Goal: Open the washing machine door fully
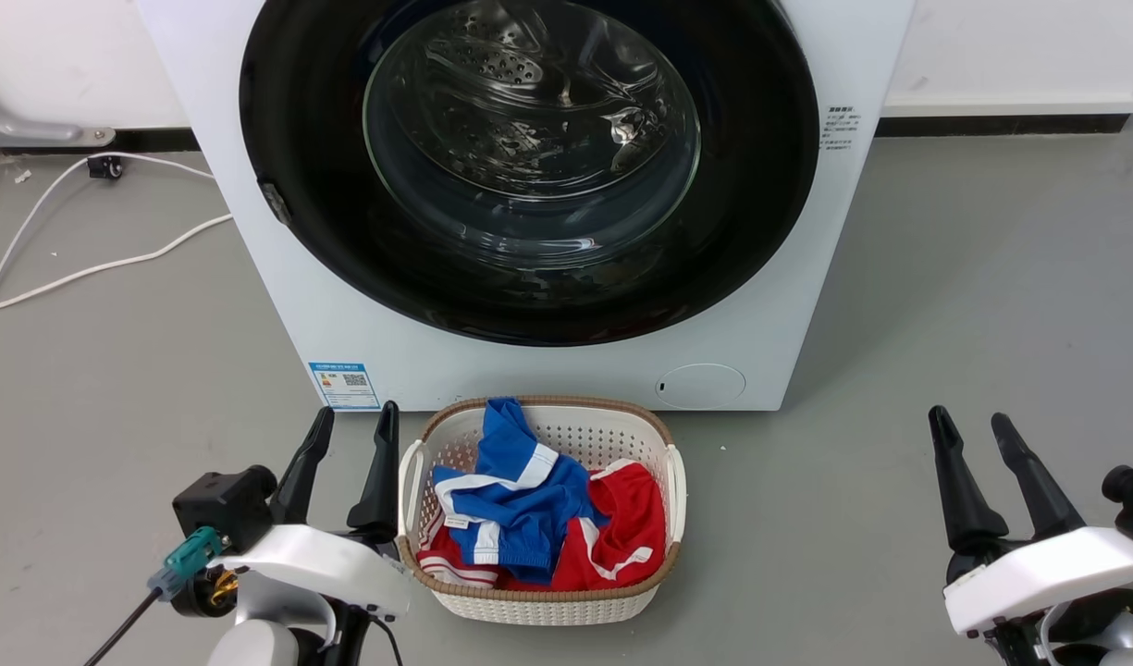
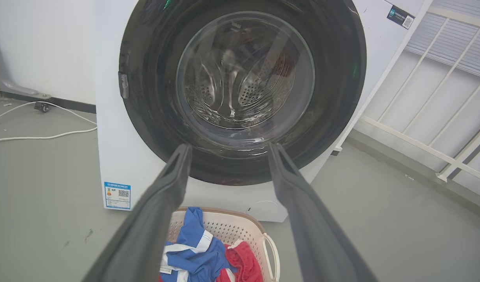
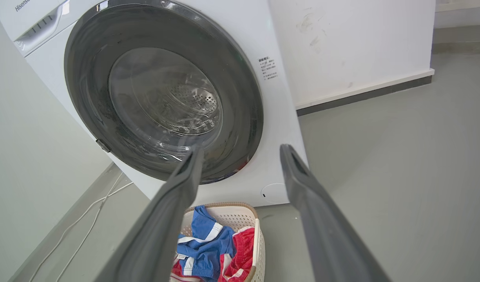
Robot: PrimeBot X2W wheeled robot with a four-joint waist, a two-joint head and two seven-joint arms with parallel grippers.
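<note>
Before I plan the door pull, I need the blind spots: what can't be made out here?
- Head view: top of the washing machine door cut off by the upper edge.
- Left wrist view: blue sticker print too small to read.
- Head view: basket floor hidden under the clothes.
- Right wrist view: drum interior blurred by reflections.

Top of washing machine door beyond head view's edge; blue sticker print illegible.

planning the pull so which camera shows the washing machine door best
The right wrist view: the washing machine door shows almost whole, shut against the washing machine, with the small tab on its rim. The head view and the left wrist view see it more squarely but cut off its top.
</note>
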